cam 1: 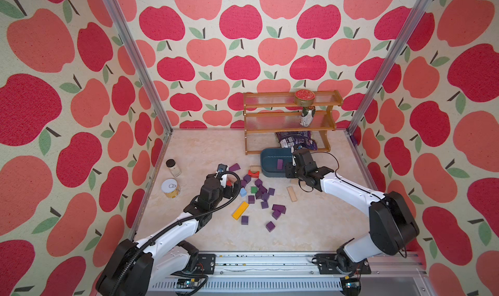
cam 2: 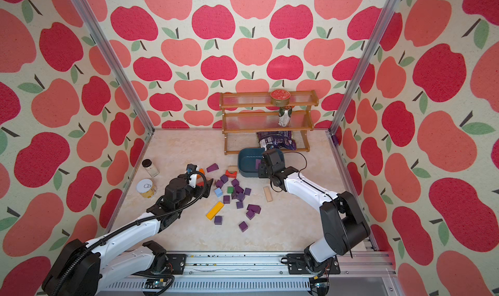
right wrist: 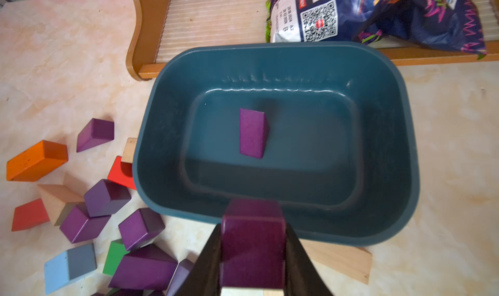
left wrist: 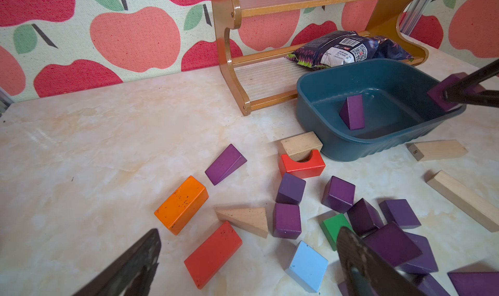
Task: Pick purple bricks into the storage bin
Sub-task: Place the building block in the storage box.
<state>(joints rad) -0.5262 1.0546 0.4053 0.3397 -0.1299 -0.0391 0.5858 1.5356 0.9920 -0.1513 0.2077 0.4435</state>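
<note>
Left gripper and right gripper are black, arms white-shelled with black joints

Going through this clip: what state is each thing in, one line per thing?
right gripper: shut on purple cube, over storage bin rim
left gripper: open, empty, above the table
storage bin: holds one purple wedge
loose purple bricks: on the table, outside the bin
glass jar: upright, lid on
tin can: upright, unopened

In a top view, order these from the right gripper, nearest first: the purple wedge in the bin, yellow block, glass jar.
1. Purple wedge, inside the storage bin, beside the right gripper.
2. Yellow block, mid-table.
3. Glass jar, far left side.
</note>
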